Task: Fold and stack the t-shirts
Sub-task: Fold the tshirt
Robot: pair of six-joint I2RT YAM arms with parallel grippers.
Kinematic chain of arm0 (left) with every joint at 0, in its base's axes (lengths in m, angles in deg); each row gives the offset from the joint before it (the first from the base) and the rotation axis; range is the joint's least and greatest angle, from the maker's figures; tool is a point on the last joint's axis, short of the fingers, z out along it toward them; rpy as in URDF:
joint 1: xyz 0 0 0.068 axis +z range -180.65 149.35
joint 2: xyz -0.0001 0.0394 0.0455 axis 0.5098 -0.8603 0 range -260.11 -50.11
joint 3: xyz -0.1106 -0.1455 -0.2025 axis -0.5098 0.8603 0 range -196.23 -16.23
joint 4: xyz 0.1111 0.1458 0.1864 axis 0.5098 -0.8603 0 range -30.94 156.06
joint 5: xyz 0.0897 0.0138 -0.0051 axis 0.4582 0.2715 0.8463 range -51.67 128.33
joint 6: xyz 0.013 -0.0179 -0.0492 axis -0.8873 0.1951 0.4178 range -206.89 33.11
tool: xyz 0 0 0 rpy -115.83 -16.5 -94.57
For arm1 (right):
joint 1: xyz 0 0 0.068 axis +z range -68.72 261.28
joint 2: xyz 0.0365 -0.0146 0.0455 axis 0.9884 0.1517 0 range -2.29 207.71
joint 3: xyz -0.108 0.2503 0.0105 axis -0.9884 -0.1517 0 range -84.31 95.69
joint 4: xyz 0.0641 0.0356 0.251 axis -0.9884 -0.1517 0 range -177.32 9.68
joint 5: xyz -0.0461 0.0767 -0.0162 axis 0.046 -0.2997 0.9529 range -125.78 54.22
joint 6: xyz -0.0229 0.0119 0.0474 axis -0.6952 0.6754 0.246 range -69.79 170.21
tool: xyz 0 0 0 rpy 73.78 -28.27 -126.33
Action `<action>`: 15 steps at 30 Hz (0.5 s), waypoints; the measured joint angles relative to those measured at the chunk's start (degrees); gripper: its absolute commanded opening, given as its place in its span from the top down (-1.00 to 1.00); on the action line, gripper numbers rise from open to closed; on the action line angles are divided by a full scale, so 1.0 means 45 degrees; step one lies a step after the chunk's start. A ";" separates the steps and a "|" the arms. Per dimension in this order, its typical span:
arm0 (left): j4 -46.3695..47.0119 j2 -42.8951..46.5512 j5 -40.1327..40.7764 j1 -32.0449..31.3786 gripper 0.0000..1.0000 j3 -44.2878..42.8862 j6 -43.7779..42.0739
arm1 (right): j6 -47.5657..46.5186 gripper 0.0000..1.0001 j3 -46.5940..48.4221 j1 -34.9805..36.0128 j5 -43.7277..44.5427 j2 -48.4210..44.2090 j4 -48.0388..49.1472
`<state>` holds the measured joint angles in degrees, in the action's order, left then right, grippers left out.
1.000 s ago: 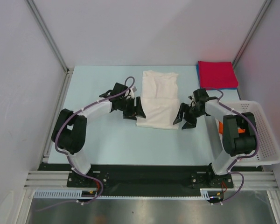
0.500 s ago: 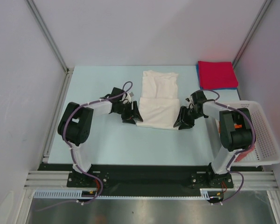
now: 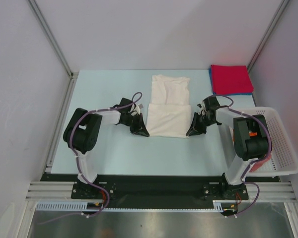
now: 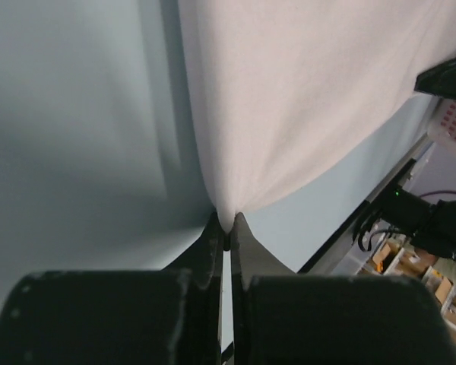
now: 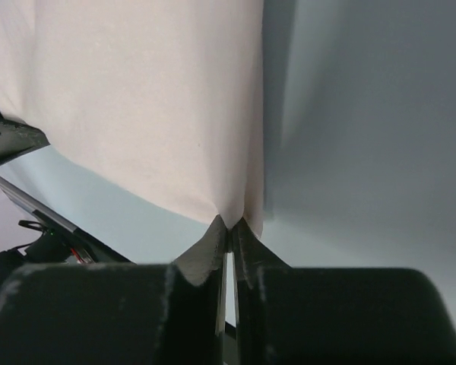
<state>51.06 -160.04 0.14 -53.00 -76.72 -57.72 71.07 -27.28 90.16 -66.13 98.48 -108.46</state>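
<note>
Flat at the centre of the table (image 3: 104, 89): the white t-shirt (image 3: 169, 106), near corners pinched, with left gripper (image 3: 140, 130) and right gripper (image 3: 192, 130) each clamped fully on cloth. Probably best: lift both corners level and together, carry toward the collar, match edges squarely, release once flat. Far right: folded red t-shirt (image 3: 231, 78).

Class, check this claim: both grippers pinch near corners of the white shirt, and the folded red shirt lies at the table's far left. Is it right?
No. The top view shows the red shirt at the far right, not left. The left gripper and right gripper do each pinch a near corner of the white shirt.
</note>
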 measured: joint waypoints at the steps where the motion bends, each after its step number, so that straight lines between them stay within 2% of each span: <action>1: -0.0029 -0.0087 -0.0024 -0.0005 1.00 -0.0005 -0.0015 | 0.0005 0.95 -0.0005 0.0000 0.0029 -0.0005 -0.0049; 2: -0.0029 -0.0146 -0.0141 0.0000 0.99 -0.0005 -0.0024 | 0.0005 1.00 -0.0010 0.0005 0.0107 -0.0010 -0.0121; 7: 0.0194 0.0073 -0.0393 -0.0024 0.99 0.0486 -0.0029 | -0.0010 1.00 -0.0243 0.0029 0.0665 -0.0170 -0.0767; 13: 0.0253 0.1928 -0.0510 -0.0733 0.99 0.3011 -0.0010 | 0.0461 1.00 -0.1617 0.0146 0.0947 -0.1341 -0.1909; 15: 0.0209 0.2608 -0.0656 -0.1073 0.99 0.3968 0.0107 | 0.0826 0.86 -0.2433 0.0219 0.0889 -0.1991 -0.2249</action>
<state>52.00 -148.30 -2.82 -57.83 -58.86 -57.24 74.79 -38.23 91.15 -62.13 89.52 -118.58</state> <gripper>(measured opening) 0.015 0.032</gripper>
